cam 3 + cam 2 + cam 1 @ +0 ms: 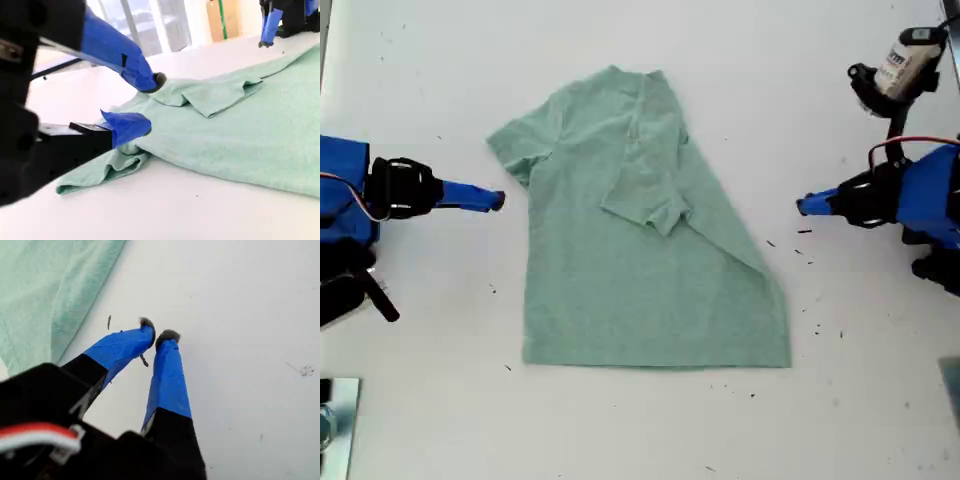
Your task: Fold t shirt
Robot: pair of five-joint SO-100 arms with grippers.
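The pale mint-green t shirt (640, 280) lies flat mid-table, collar towards the far edge. Its sleeve on the exterior view's right is folded in over the chest (650, 195), leaving a slanted edge down that side. My second gripper (498, 200) comes in from the exterior view's left and stands open (150, 102) just beside the other sleeve (125, 160), with no cloth between its fingers. My first gripper (803, 206) hovers on the exterior view's right, shut on nothing (157, 335) above bare table, a little off the shirt's edge (45, 290).
Small dark specks (805, 250) dot the white table near my first gripper. A black and white device on a stalk (905, 65) stands at the exterior view's far right. A metal piece (335, 420) sits at that view's near left corner.
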